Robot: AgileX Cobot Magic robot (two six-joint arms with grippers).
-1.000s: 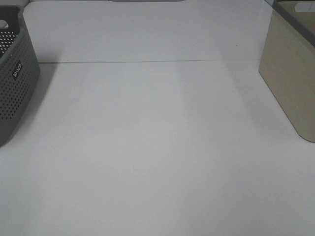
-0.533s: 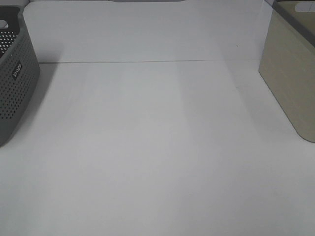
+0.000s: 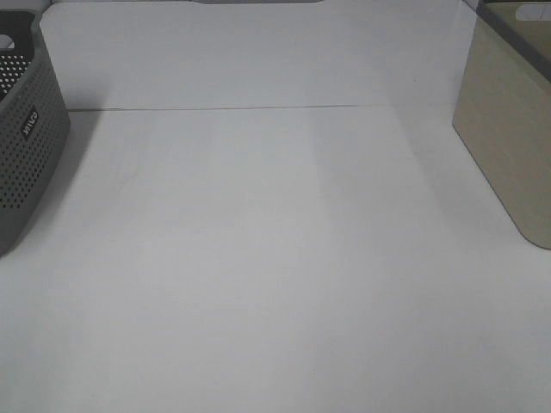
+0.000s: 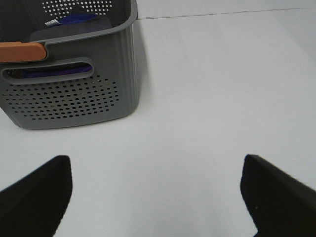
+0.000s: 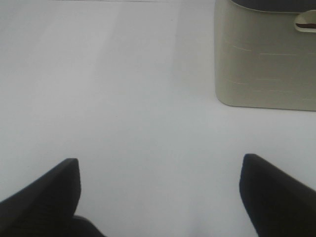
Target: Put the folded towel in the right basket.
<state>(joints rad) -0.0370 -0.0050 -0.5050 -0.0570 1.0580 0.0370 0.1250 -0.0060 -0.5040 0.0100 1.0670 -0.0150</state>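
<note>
- The left gripper (image 4: 155, 197) hangs over bare worktop (image 3: 275, 258) just in front of the grey perforated basket (image 4: 74, 94); its jaws are spread wide with nothing between them.
- The right gripper (image 5: 160, 197) hangs over the worktop short of the beige basket (image 5: 261, 64), jaws likewise released and empty.
- The towel (image 4: 74, 22) is probably the dark blue-purple cloth lying inside the grey perforated basket, behind its handle slot; the wrist view is too dim to say how it is folded.
- Risk: reaching in over the basket's rim, a finger may catch the wall or the orange piece (image 4: 19, 51) on the rim and drag the light basket along.
- Risk: a shallow pinch could take only the top layer, so the fold would open on the lift.
- Risk: the beige basket stands well apart from the grey one, so the carry is long and a trailing edge could snag its rim.
- Writing: a small white logo (image 3: 30, 121) sits on the grey basket's side, too small to read surely; a label tag (image 4: 52, 22) on the cloth is illegible.
</note>
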